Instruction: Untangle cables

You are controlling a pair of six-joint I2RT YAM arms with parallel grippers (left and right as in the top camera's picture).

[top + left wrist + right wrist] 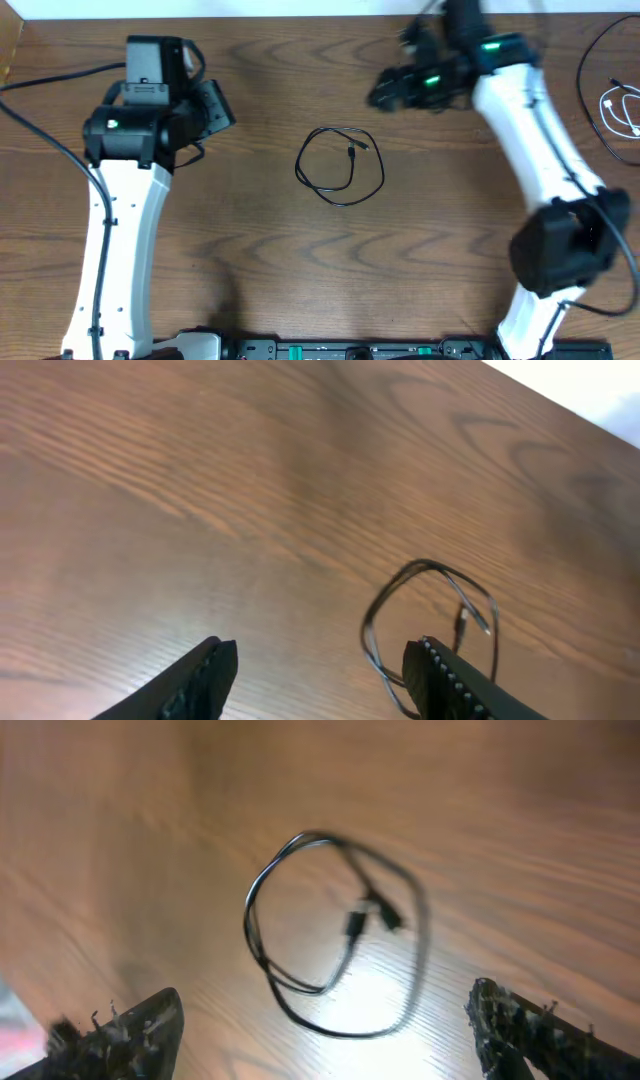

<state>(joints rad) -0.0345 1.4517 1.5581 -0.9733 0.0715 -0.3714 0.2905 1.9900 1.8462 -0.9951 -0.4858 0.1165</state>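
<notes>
A thin black cable (340, 166) lies coiled in a loose loop at the middle of the wooden table, its two plug ends inside the loop. It shows in the left wrist view (430, 620) and the right wrist view (335, 930). A white cable (620, 108) lies coiled at the far right edge. My left gripper (215, 105) is open and empty, left of the black loop. My right gripper (385, 90) is open and empty, above and behind the loop's right side. Both grippers are apart from the cable.
A thicker black cable (598, 70) curves along the table's right edge next to the white one. The left arm's black cable (45, 130) runs across the left side. A black rail (350, 350) lines the table's front edge.
</notes>
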